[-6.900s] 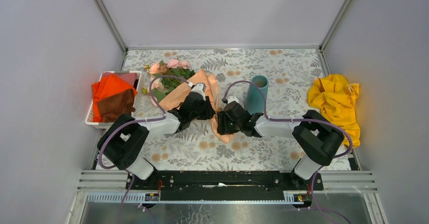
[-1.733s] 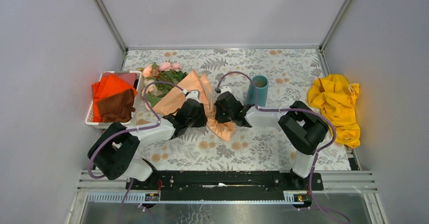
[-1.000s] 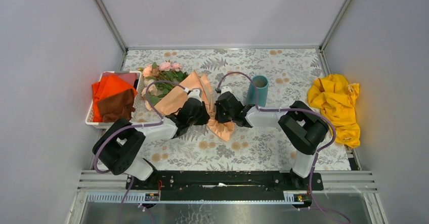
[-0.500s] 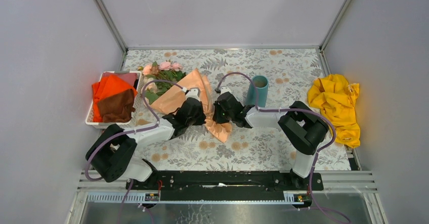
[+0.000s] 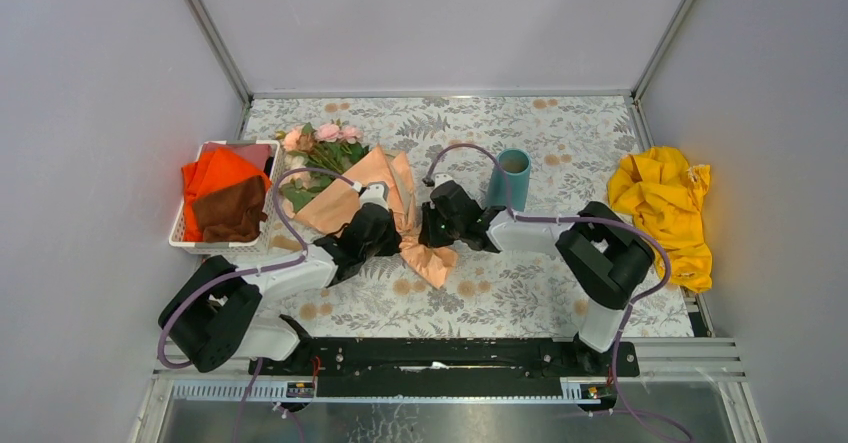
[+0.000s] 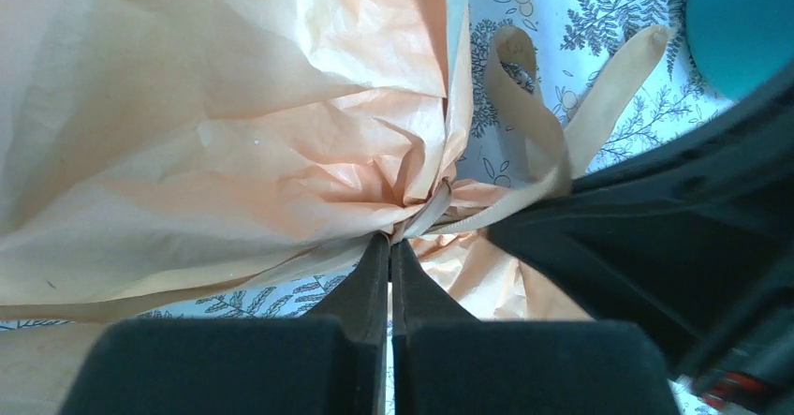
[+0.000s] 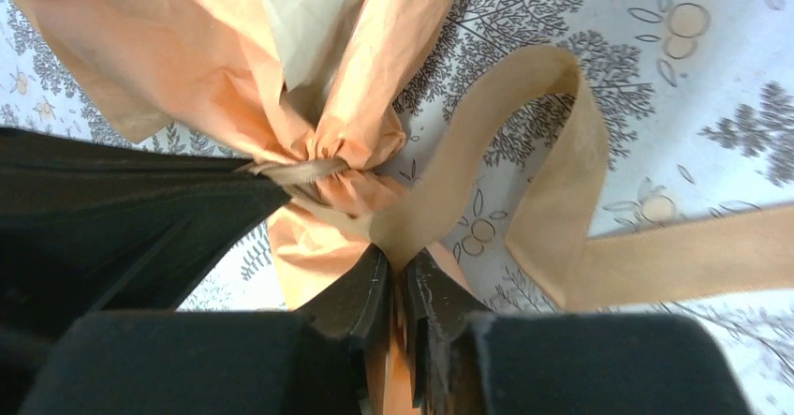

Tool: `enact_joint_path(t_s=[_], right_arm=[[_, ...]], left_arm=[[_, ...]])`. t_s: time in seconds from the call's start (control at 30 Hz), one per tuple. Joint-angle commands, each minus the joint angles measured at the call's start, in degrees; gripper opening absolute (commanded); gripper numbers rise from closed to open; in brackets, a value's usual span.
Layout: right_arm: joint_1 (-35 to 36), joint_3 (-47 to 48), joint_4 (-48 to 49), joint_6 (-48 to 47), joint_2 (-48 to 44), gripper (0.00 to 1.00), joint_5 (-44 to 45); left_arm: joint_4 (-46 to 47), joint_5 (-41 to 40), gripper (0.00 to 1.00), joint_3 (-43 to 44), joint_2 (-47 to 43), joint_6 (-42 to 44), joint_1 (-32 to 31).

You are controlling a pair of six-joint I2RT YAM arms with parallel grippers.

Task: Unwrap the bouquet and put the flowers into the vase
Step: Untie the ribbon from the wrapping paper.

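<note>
- A bouquet (image 5: 355, 191) wrapped in crinkled peach-tan paper lay on its side on the leaf-patterned table (image 5: 560, 123), left of centre.
- Its pink, peach and cream roses (image 5: 322, 143) with dark green leaves pointed to the far left. The paper's loose tail pointed to the near right.
- Your left gripper (image 6: 389, 244) reached the gathered neck of the paper from the left. Its jaws were pressed together with the tips touching the paper just beside the knot. You could not tell whether any paper was caught between them.
- Your right gripper (image 7: 397, 263) met the neck from the right, its jaws clamped on a flat tan ribbon (image 7: 552, 153), which looped across the table.
- A small teal-blue cylindrical vase (image 5: 509, 181) stood upright just right of the right gripper, apart from the bouquet.
- A crumpled yellow cloth (image 5: 665, 203) lay at the right edge.
- A white basket (image 5: 190, 238) at the left edge held an orange cloth (image 5: 215, 168) and a brown cloth (image 5: 232, 213).
</note>
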Motion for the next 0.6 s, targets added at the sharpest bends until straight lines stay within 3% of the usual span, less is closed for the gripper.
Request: enact_joint_path(t_s=[0.0,0.1,0.3,0.57], right_arm=[[-1.82,1.60,-7.97,-3.72,-8.62,0.21,3.20],[-1.82,3.03,-10.61,-4.62,-11.39,0.29,1.99],[-1.78,5.53,-10.99,-4.09,-11.47,0.30,-1.75],[-1.24,11.26,-9.63,-2.81,-2.71,0.29,-7.30]], left_arm=[[0.85,-4.14,0.00,-1.62,0.66,0.28,0.58],[1.23,-3.90,0.00,-1.75,1.36,0.28,0.58],[1.95,-3.57,0.00,-2.33,1.28,0.19,0.58],[1.98,-3.40,0.00,-2.51,0.62,0.40,0.62]])
